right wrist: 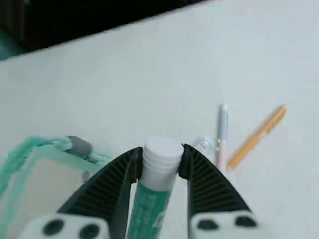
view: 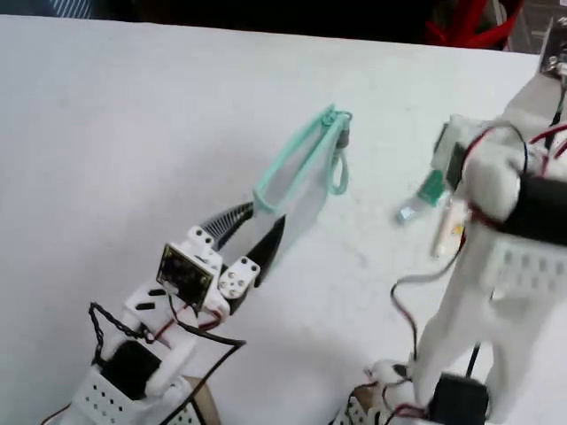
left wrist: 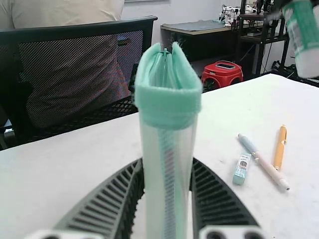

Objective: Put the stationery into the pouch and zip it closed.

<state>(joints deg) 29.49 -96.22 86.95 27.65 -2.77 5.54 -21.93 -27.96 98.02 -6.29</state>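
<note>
The high view looks steeply down on the white bench (view: 133,133) from the arms' side, with the arm bases at the frame's lower edge. The left wrist camera sits close behind the left tool (left wrist: 168,167), looking low across the bench past the pouch (left wrist: 167,99) toward a chair (left wrist: 75,50). The right wrist camera looks down over the right tool (right wrist: 159,152) from higher up. All three views share the pouch; both wrist views share the orange pen and the glue stick (right wrist: 157,174).

Mint-edged pouch (view: 301,177) in left claw (view: 268,212), white table (view: 133,115) beneath

pouch (left wrist: 167,99) 1 | glue stick (right wrist: 157,179) 1 | pens (left wrist: 281,147) 2 (one orange) | eraser (left wrist: 242,168) 1
</note>
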